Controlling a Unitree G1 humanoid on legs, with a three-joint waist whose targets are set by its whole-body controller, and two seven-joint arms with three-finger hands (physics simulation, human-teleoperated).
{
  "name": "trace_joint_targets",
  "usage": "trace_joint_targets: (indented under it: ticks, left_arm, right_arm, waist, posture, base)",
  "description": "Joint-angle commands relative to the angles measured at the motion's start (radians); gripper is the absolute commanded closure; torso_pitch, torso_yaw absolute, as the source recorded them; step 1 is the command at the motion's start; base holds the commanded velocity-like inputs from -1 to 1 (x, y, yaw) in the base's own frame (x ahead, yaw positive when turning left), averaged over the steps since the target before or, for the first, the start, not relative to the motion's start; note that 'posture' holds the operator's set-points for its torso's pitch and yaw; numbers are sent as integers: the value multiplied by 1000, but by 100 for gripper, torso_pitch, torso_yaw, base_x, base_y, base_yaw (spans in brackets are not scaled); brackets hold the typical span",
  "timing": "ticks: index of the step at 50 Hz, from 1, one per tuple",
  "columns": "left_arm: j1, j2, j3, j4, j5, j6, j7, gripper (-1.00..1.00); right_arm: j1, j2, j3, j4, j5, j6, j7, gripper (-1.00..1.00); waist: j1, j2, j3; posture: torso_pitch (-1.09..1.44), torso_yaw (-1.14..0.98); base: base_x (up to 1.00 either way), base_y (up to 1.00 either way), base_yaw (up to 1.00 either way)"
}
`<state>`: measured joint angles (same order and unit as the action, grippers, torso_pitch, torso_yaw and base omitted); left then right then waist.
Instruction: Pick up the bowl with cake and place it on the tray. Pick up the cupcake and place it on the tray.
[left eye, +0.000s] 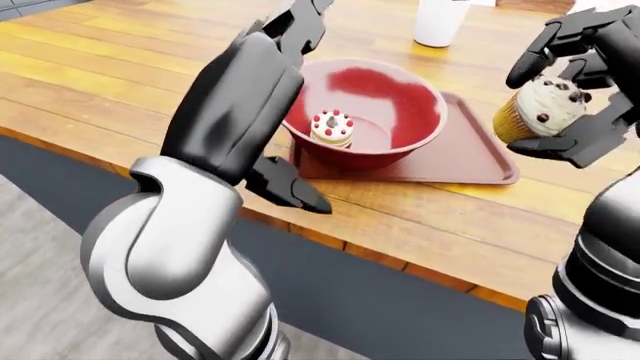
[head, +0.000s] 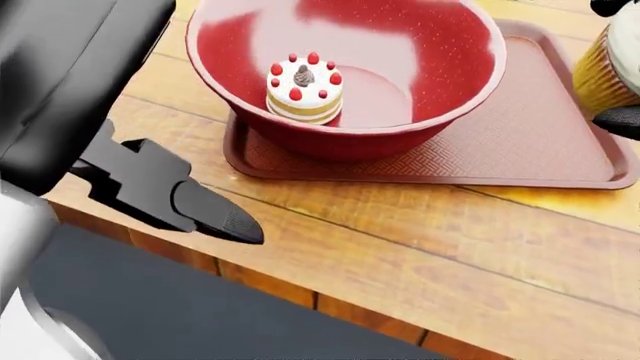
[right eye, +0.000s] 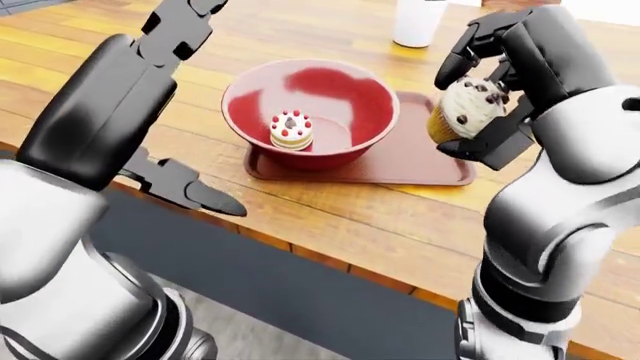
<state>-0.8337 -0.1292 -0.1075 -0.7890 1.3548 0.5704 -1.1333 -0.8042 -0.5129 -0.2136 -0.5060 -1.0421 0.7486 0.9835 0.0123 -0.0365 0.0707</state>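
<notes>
The red bowl (head: 440, 60) stands on the left part of the brown tray (head: 540, 142), with the small white cake (head: 305, 91), topped by red berries, inside it. My left hand (right eye: 192, 105) is open and raised to the left of the bowl, clear of it. Its thumb (head: 185, 199) hangs over the table's near edge. My right hand (right eye: 455, 111) is shut on the cupcake (left eye: 538, 112), which has a yellow wrapper and white chip-dotted frosting. It holds the cupcake in the air by the tray's right end.
A white cup (right eye: 418, 21) stands on the wooden table (head: 420, 247) beyond the tray. The table's edge (head: 300, 289) runs along the bottom of the head view, with dark floor below. The tray's right half is bare.
</notes>
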Motion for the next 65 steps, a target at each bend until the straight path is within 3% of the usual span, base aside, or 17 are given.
trace_joint_targets:
  ticks: [1, 7, 14, 18, 32, 38, 50, 53, 61, 65]
  left_arm:
    - [-24, 1, -3, -13, 0, -9, 8, -100]
    - [9, 2, -10, -26, -12, -15, 24, -100]
    - [8, 17, 7, -24, -31, -12, 31, -100]
    - [0, 26, 8, -14, -40, -4, 42, -100]
    - [-52, 49, 25, -14, -41, 34, 15, -100]
    - [-26, 50, 18, -18, -51, 33, 26, -100]
    - [15, 62, 19, -13, -87, 23, 67, -100]
    - [23, 65, 20, -14, -93, 21, 70, -100]
    - [17, 75, 27, -17, -101, 27, 72, -100]
    - [7, 80, 31, -24, -95, 39, 60, -100]
  right_arm:
    - [-30, -1, -4, 37, 11, -39, -115, 100]
    - [-59, 42, 40, 220, 31, -94, -262, 100]
    - [-37, 53, 33, 442, 75, -179, -458, 100]
    - [-50, 60, 48, 510, 80, -185, -516, 100]
    - [-132, 77, 106, 822, 39, -272, -674, 100]
    - [-165, 99, 117, 910, 32, -293, -719, 100]
    - [-126, 109, 117, 965, 52, -309, -764, 100]
    - [-120, 113, 120, 974, 57, -310, -767, 91]
    - [-118, 114, 125, 979, 58, -308, -762, 9]
    - [-110, 114, 123, 973, 59, -309, -758, -13]
  waist:
    - [0, -4, -25]
    - [4, -6, -28]
    - [11, -13, -32]
    - [14, -16, -34]
    - [19, -23, -33]
    - [21, -23, -32]
    - [26, -28, -36]
    - [26, -27, -37]
    - [25, -28, -37]
    - [25, -29, -36]
  posture:
    - [0, 0]
    - [0, 0]
    - [0, 0]
    - [0, 0]
    - [0, 0]
    - [0, 0]
    - [0, 0]
    - [0, 0]
    - [0, 0]
    - [0, 0]
  base:
    - [0, 0, 0]
    - [0, 0, 0]
    - [0, 0, 0]
    - [0, 0, 0]
    - [0, 0, 0]
    - [0, 0, 0]
    - [0, 0, 0]
    - [0, 0, 0]
    - [0, 0, 0]
    - [0, 0, 0]
